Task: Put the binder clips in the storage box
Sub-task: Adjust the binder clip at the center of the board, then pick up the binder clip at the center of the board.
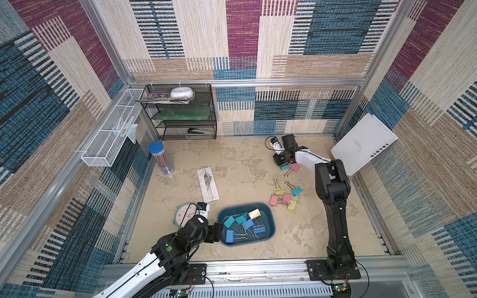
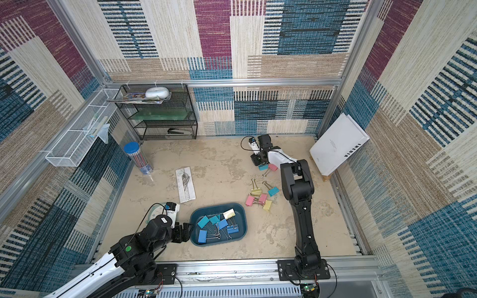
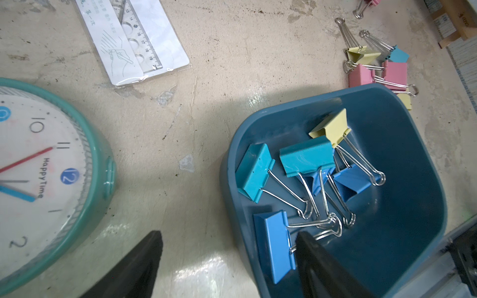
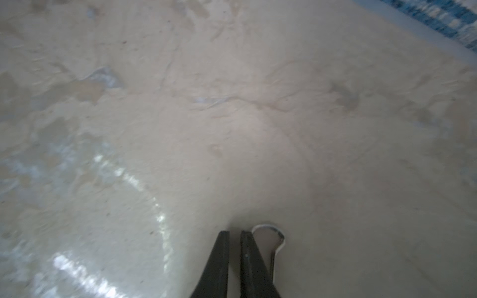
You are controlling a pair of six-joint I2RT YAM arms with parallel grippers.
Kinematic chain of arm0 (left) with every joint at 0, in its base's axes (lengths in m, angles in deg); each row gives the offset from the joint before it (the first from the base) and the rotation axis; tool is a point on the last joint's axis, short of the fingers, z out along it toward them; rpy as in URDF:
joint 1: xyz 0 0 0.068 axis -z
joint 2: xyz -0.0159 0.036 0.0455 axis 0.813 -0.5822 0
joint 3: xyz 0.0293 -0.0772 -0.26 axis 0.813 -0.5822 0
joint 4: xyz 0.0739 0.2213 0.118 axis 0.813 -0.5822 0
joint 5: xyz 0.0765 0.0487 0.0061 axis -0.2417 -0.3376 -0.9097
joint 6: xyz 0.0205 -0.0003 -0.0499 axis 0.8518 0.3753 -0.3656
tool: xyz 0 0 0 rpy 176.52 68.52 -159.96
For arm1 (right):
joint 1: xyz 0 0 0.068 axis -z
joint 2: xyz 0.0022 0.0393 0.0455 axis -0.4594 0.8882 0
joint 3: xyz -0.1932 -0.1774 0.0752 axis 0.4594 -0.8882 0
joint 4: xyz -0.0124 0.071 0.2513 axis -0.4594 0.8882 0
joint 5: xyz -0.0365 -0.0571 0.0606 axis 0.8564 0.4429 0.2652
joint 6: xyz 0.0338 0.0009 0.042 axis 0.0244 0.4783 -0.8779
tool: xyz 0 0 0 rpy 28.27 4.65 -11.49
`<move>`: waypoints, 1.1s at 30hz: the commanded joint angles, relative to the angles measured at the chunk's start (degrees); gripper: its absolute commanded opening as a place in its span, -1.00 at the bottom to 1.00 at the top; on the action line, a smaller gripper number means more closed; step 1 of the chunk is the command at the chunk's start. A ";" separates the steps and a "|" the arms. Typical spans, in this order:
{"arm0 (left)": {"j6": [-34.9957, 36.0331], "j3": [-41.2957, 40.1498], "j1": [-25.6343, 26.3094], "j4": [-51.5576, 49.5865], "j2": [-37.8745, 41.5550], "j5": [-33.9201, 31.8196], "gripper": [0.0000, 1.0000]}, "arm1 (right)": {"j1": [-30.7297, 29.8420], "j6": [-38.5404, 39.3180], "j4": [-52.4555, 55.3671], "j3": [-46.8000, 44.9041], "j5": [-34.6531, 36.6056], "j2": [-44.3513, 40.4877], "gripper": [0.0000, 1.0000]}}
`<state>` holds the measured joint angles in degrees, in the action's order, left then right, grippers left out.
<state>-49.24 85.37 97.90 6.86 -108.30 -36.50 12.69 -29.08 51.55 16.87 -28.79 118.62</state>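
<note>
Left gripper (image 3: 229,233) wide open, straddling box (image 1: 268,224) rim, lower centre. Right gripper (image 4: 234,232) nearly closed beside clip (image 4: 265,225) loop, hold unclear

Centre of table (image 1: 245,160) is lying open; clock (image 1: 182,214) and ruler pack (image 1: 207,184) are crowding storage box (image 1: 267,215) on its left.

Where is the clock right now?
In a top view the clock lies flat on the left side of the table, just left of the storage box and near the ruler.
</note>
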 commanded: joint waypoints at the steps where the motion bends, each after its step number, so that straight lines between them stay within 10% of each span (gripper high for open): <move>1: -0.09 0.59 -0.03 -0.30 -0.32 -0.86 0.70 | 0.20 -0.50 7.57 3.46 -0.97 0.96 -0.53; 9: 0.06 0.56 -0.05 -0.18 -0.47 -0.64 0.70 | 0.73 -3.93 0.74 -8.07 -7.02 -12.93 0.29; 33: 0.33 0.16 -0.03 -0.21 1.36 0.08 0.70 | 3.41 -21.74 6.41 -16.13 -6.71 -15.51 0.35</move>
<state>-49.37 85.40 97.88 6.86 -107.09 -36.22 16.10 -49.95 57.91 0.81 -34.83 102.75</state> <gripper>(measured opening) 0.849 0.674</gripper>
